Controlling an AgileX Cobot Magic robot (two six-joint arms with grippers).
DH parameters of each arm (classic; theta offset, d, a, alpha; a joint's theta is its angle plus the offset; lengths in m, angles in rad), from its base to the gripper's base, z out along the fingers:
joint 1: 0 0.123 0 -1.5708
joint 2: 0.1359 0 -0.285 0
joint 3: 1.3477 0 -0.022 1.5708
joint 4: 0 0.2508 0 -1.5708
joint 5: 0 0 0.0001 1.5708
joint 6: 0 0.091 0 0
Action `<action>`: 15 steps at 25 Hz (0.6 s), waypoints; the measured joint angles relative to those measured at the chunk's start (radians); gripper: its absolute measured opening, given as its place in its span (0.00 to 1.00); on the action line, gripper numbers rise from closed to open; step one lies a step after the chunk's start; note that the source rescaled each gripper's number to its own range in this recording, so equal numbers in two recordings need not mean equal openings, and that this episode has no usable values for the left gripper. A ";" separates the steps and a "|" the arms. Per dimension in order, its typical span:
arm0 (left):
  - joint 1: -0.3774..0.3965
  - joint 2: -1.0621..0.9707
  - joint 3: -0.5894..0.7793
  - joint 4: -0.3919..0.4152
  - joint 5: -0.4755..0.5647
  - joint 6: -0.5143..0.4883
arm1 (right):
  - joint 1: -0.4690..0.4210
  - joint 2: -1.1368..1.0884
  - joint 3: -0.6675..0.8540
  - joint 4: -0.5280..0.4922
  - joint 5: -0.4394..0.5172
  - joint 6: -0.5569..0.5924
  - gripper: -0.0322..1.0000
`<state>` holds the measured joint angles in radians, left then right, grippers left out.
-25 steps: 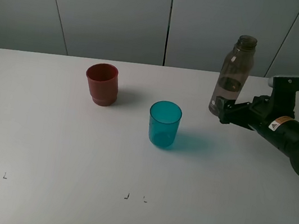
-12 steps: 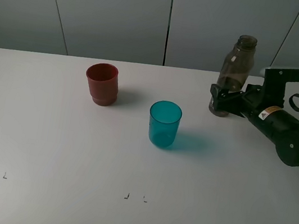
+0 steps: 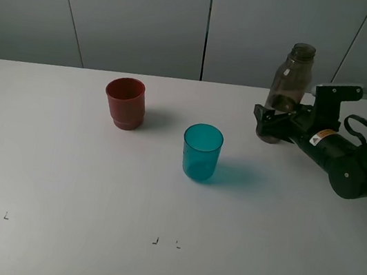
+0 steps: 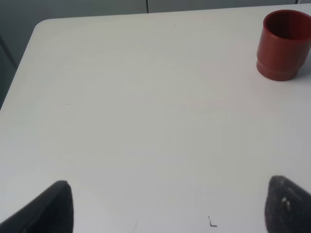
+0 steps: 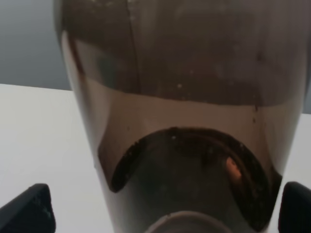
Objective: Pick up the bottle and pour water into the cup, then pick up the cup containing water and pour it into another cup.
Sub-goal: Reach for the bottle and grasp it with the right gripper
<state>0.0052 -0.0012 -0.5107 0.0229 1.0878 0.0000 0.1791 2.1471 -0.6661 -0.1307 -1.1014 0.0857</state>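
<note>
Grey wall panels (image 3: 120,9) back a white bench (image 3: 58,180).

Exterior high view: the smoky grey-brown bottle (image 3: 293,75) stands upright at the upper right of the frame, long axis vertical. The right hand (image 3: 267,125) reaches in level from the right edge, forearm low over the bench, meeting the bottle near its base. The translucent teal tumbler (image 3: 201,152) stands at centre and the red-brown cup (image 3: 124,103) to its upper left, both upright and well apart from the hand. No left arm shows, so the right arm is judged the nearer.

Left wrist view: the left hand (image 4: 170,211) is spread with nothing between its fingertips (image 4: 56,211); the red-brown cup (image 4: 285,44) sits at upper right.

Right wrist view: the bottle (image 5: 189,121) fills the frame, directly ahead between the spread fingertips (image 5: 29,211). Bare bench shows between one fingertip and the bottle wall, so the hand is released, straddling rather than clamping. The coming move is judged to be closing on the lower body.
</note>
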 joint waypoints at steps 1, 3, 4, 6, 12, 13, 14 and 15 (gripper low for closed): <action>0.000 0.000 0.000 0.000 0.000 0.000 | 0.000 0.004 -0.006 -0.002 0.002 0.000 1.00; 0.000 0.000 0.000 0.000 0.000 0.000 | 0.000 0.016 -0.023 -0.002 0.006 0.000 1.00; 0.000 0.000 0.000 0.000 0.000 0.000 | 0.000 0.019 -0.030 -0.004 0.008 0.000 1.00; 0.000 0.000 0.000 0.000 0.000 0.000 | 0.000 0.025 -0.044 -0.008 0.012 0.000 1.00; 0.000 0.000 0.000 0.000 0.000 0.000 | 0.000 0.034 -0.090 -0.008 0.044 0.004 1.00; 0.000 0.000 0.000 0.000 0.000 0.000 | 0.000 0.038 -0.094 -0.008 0.044 0.006 1.00; 0.000 0.000 0.000 0.000 0.000 0.000 | 0.000 0.041 -0.097 -0.008 0.044 0.006 1.00; 0.000 0.000 0.000 0.000 0.000 0.000 | 0.000 0.045 -0.099 -0.008 0.045 0.006 1.00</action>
<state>0.0052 -0.0012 -0.5107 0.0229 1.0878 0.0000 0.1791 2.1919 -0.7650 -0.1389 -1.0569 0.0917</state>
